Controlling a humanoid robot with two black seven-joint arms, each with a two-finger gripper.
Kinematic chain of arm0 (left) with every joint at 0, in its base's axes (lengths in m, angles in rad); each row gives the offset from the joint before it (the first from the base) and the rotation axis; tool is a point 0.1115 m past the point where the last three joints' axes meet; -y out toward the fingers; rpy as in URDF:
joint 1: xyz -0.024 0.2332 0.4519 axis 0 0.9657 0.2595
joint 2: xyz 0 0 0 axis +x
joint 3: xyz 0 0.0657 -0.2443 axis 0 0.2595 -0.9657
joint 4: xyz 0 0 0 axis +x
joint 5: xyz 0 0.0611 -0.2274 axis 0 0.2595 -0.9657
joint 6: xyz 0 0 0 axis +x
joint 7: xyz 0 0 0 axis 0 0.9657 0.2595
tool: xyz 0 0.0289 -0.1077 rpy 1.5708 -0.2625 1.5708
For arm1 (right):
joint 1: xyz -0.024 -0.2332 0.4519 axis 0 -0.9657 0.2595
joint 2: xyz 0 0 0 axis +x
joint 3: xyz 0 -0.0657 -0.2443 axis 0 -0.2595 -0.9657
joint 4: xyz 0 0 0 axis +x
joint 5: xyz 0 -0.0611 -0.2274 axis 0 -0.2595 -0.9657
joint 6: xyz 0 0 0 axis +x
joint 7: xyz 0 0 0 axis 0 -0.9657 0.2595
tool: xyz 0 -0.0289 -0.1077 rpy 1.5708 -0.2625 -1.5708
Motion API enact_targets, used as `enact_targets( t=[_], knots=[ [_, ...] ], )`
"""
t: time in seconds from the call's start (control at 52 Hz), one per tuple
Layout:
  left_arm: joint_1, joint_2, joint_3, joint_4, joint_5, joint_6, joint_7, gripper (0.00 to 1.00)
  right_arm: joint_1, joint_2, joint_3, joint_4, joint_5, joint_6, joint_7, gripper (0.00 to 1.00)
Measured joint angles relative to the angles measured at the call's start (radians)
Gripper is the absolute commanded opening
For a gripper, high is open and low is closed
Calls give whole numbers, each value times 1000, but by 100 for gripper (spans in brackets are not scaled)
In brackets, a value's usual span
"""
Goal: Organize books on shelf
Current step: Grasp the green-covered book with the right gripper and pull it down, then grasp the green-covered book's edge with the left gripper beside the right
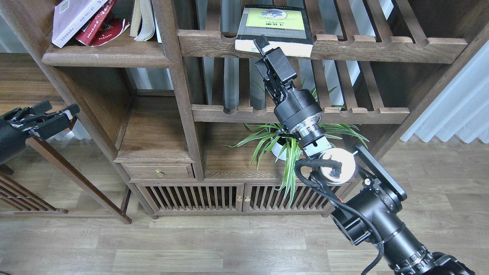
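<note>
Black book overhangs the slatted shelf's front edge

The right gripper (263,46) touches the black book (276,23); its finger spread cannot be told. The left gripper (61,114) hangs spread, well apart.

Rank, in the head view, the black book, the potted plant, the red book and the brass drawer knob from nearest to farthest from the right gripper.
From the right gripper:
1. black book, just above it, lying flat on the slatted shelf.
2. potted plant, below, behind the arm.
3. brass drawer knob and red book, both far left, knob low, book on the upper solid shelf: too close to call.
</note>
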Motion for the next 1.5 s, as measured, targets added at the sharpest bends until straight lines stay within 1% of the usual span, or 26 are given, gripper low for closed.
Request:
enact_targets(
  t=[0.096,0.154,0.173,0.212,0.231,0.25,0.269,0.289,0.404,0.597,0.616,0.674,0.693,0.808,0.847,0.924,1.039,1.116,1.174,1.232,1.29,1.347,1.367,1.424,1.482,1.501],
  knots=[
    [1,0,0,3,0,0,0,99,14,0,17,0,11,-1,11,60],
    [3,-1,1,3,0,0,0,99,20,0,22,-1,17,-1,22,48],
    [4,-1,1,3,0,0,0,99,21,0,23,-1,18,-1,26,42],
    [5,-1,2,3,0,0,0,99,23,0,24,-1,20,-1,37,33],
    [5,-1,2,3,0,0,0,99,23,0,25,-1,20,-1,41,23],
    [5,-1,2,3,0,0,0,99,22,0,25,-1,20,0,45,20],
    [5,-2,2,3,0,0,0,99,22,0,26,-1,21,3,49,11],
    [5,-2,2,3,0,0,0,99,20,0,26,-1,21,8,53,5],
    [6,-2,2,4,0,0,0,99,7,0,25,-4,15,69,71,4],
    [10,-2,-1,5,-1,0,-1,99,-33,0,0,-1,-4,132,66,4],
    [16,-2,-1,6,-2,0,-1,99,-54,0,-3,19,-4,178,65,4],
    [21,-5,-2,6,-8,0,-3,99,-76,0,-9,38,-2,214,65,4],
    [25,-11,-3,7,-21,0,-3,99,-101,0,-19,57,-2,249,62,4],
    [40,-58,-2,28,-127,0,-3,99,-228,0,-64,131,1,411,34,4],
    [44,-68,-2,39,-156,0,-3,99,-265,0,-77,150,1,442,25,4],
    [65,-86,-1,63,-214,0,-3,99,-349,0,-113,185,1,473,14,4],
    [115,-133,10,76,-318,0,-11,100,-455,-1,-180,201,0,479,9,4],
    [148,-187,36,76,-477,0,-40,100,-526,-17,-224,202,-9,479,0,4],
    [179,-240,115,58,-676,0,-70,100,-573,-22,-239,203,-21,479,-27,5],
    [199,-259,203,19,-829,0,-92,100,-602,-25,-248,202,-31,479,-58,5],
    [208,-263,272,-19,-923,0,-124,100,-613,-28,-251,200,-34,480,-74,5],
    [212,-264,333,-53,-968,0,-189,99,-616,-32,-251,193,-31,480,-79,5],
    [213,-264,344,-60,-972,0,-204,98,-616,-32,-252,190,-30,480,-80,5],
    [215,-262,386,-104,-983,0,-284,98,-616,-34,-252,177,-24,480,-82,5],
    [215,-255,417,-141,-985,0,-339,98,-616,-32,-254,165,-21,480,-87,5],
    [215,-254,425,-149,-985,0,-349,98,-615,-30,-256,161,-21,480,-89,5]
  ],
)
